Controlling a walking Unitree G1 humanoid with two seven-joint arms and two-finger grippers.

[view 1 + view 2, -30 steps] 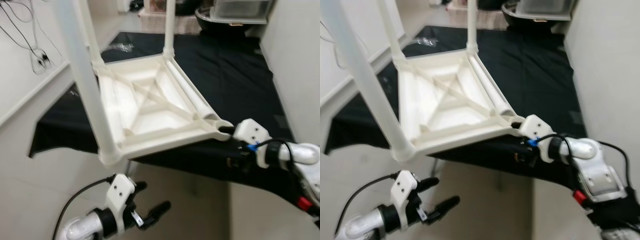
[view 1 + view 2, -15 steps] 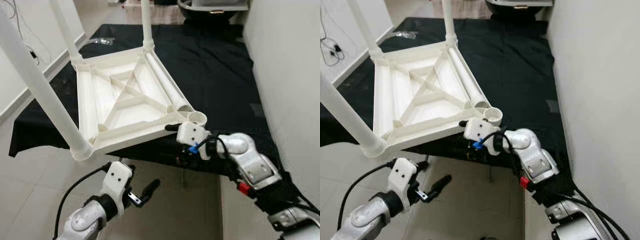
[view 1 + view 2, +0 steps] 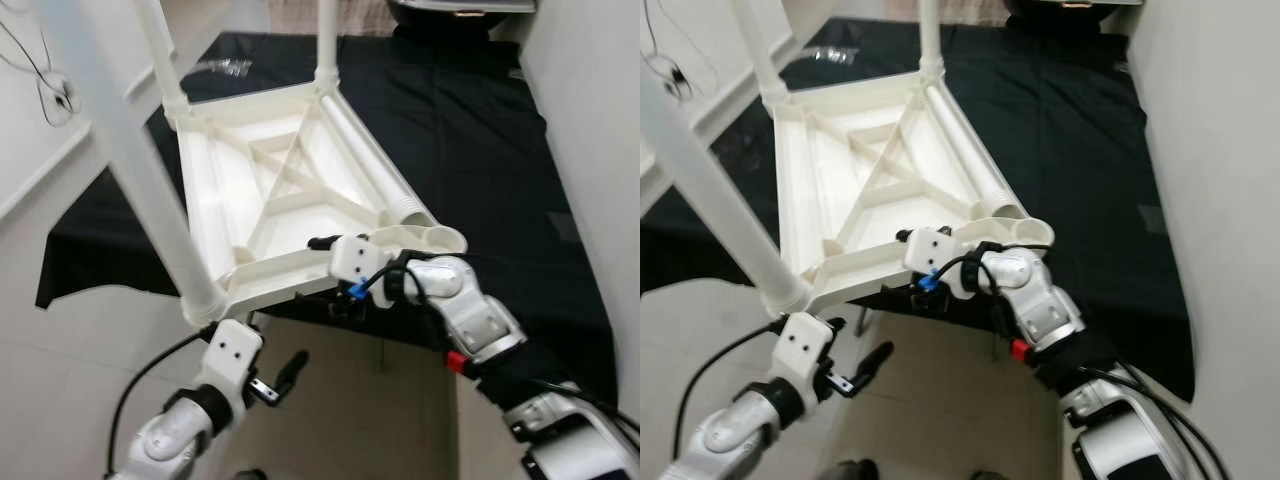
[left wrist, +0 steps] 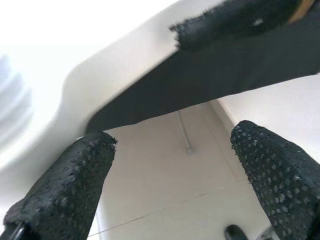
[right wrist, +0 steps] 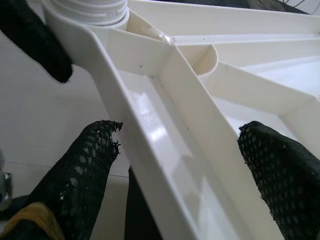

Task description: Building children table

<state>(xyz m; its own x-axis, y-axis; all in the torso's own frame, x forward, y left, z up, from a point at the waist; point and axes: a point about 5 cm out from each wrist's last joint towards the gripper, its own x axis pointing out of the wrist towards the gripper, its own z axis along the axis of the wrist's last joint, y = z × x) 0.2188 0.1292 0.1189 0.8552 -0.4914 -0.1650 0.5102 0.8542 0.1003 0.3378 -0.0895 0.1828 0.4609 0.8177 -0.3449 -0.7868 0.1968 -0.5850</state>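
The white children's table (image 3: 280, 190) lies upside down on a worktop draped in black cloth (image 3: 470, 130), its near edge overhanging the floor. 3 legs (image 3: 135, 170) stand fitted in their corners; the near-right socket (image 3: 440, 238) is empty, so by my reading 1 leg is left, perhaps the tube (image 3: 370, 180) lying along the frame. The right pincer (image 5: 175, 150) straddles the near rim, released. The left pincer (image 3: 275, 375) hangs released below the near-left corner.
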